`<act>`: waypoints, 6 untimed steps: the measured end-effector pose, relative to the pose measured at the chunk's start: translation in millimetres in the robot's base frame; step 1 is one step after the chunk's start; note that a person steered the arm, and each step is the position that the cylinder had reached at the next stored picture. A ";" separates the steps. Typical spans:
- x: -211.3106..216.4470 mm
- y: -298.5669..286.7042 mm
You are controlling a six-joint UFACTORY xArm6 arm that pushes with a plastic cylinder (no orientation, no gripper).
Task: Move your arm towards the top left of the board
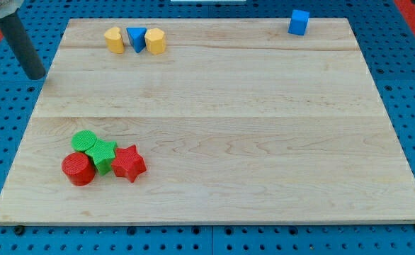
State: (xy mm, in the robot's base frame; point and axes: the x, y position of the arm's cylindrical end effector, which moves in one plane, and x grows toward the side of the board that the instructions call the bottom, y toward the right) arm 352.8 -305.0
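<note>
My rod is entering from the view's top left corner and slanting down to my tip (36,75), which is sitting just off the left edge of the wooden board (222,92), over the blue perforated table (2,142), near the board's top left corner. I have no fingers to open or close; the rod is ending bare, and it is grasping nothing and touching no block.

Moving rightward, a cluster is lying in the board's lower left. A red cylinder (78,169) is sitting at the cluster's left, a green cylinder (85,141) is standing above it, a green star-like block (104,155) is pressing between them, and a red star (128,163) is touching that green block on its right side. All four are well apart from my tip.

Further right, along the top edge, three blocks are standing in a tight row: a yellow block (113,40) of rounded outline, a blue triangle (136,38) in the middle, and a yellow block of angular outline (156,41). They are the blocks nearest my tip, yet clearly separated from it.

At the far right of the top edge, a blue cube (299,22) is resting alone at the board's rim.
</note>
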 end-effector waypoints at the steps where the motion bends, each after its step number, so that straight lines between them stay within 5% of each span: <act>1: 0.1 -0.1; 6: -31.2 1.0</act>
